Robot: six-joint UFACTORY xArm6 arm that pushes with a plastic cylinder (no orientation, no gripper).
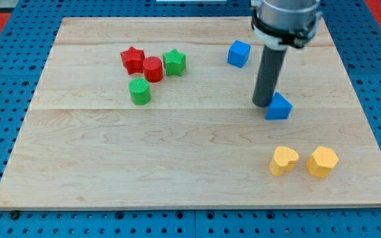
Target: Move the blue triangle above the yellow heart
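The blue triangle [279, 106] lies on the wooden board at the view's right, above the yellow heart [283, 160] with a clear gap between them. My tip [262, 104] rests on the board right at the triangle's left edge, touching or nearly touching it. The dark rod rises from there toward the view's top.
A yellow hexagon [322, 161] sits right of the heart. A blue cube [239, 53] lies up left of the rod. A red star [132, 59], red cylinder [153, 69], green star [174, 62] and green cylinder [139, 91] cluster at upper left. The board's right edge [369, 132] is near.
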